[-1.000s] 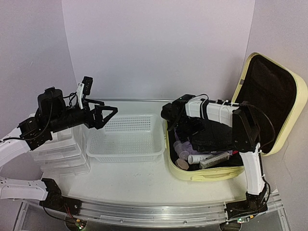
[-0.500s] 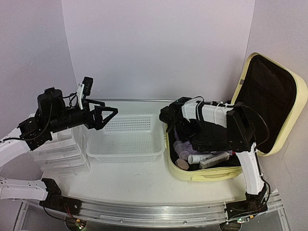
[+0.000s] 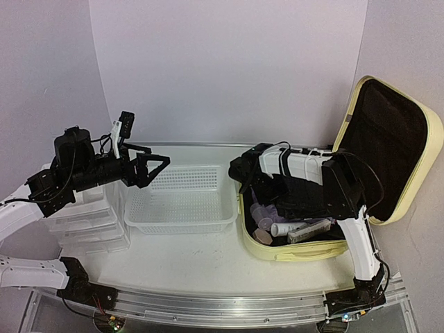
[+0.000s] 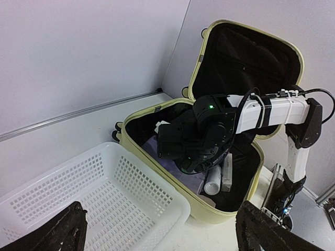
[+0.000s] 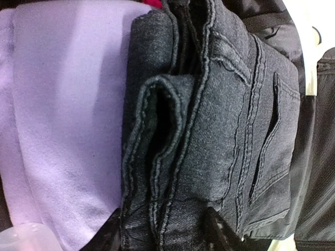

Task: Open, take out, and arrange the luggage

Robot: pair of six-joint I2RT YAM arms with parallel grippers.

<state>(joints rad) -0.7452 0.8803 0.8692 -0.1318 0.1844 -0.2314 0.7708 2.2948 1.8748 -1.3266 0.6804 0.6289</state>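
Observation:
The pale yellow luggage (image 3: 295, 252) lies open at the right, its black-lined lid (image 3: 388, 135) standing up. My right gripper (image 3: 267, 189) reaches down into it. In the right wrist view the right gripper (image 5: 163, 232) is closing its fingers around a fold of dark grey jeans (image 5: 209, 130), beside a lavender cloth (image 5: 63, 115). My left gripper (image 3: 154, 166) hangs open over the left end of the white mesh basket (image 3: 182, 201), with nothing between its fingertips (image 4: 67, 227). The luggage (image 4: 157, 162) also shows in the left wrist view.
White bottles and tubes (image 3: 295, 227) lie in the near half of the luggage. A clear plastic drawer organizer (image 3: 90, 222) stands under my left arm. The basket (image 4: 78, 198) sits against the luggage's left wall. Walls close in at the back and right.
My right gripper's jaws have narrowed around the jeans fold and the right wrist has edged slightly left inside the luggage. The left arm has not moved.

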